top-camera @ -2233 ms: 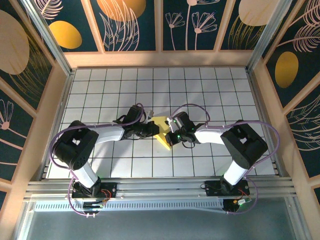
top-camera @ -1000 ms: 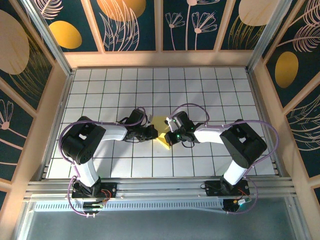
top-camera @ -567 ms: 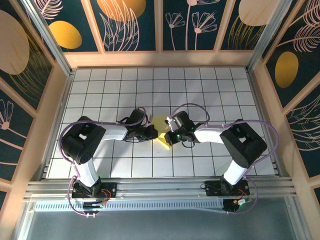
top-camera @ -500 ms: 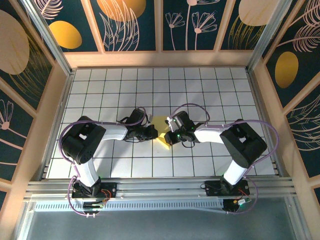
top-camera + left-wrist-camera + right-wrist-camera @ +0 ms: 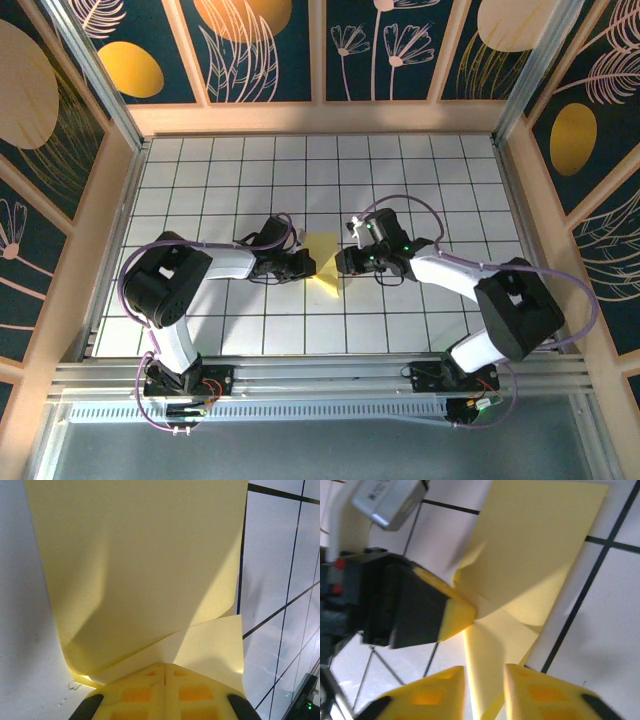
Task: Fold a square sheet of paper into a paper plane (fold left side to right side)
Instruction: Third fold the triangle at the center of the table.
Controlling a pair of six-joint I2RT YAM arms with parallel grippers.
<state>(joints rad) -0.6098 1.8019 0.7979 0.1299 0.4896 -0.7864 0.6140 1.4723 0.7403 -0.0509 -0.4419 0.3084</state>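
Note:
The yellow sheet of paper (image 5: 327, 272) lies folded into a narrow pointed shape on the grid table between the two arms. My left gripper (image 5: 309, 265) is shut, and its tips rest on the paper's left side. In the left wrist view the joined pads (image 5: 165, 669) sit against the fold where a lower flap meets the large upper layer of paper (image 5: 140, 555). My right gripper (image 5: 344, 262) stands just right of the paper. In the right wrist view it (image 5: 484, 674) is open, with a raised strip of the paper (image 5: 535, 545) between the parted pads. The left fingertip (image 5: 454, 615) touches the crease there.
White gridded table (image 5: 420, 180) inside wooden walls with dark painted panels (image 5: 240, 40). The aluminium rail (image 5: 320, 375) with both arm bases runs along the near edge. Purple cables (image 5: 390, 212) loop over both arms.
My right gripper has opened, let go of the paper and lifted, its elbow swinging right. The left gripper stays shut on the same spot.

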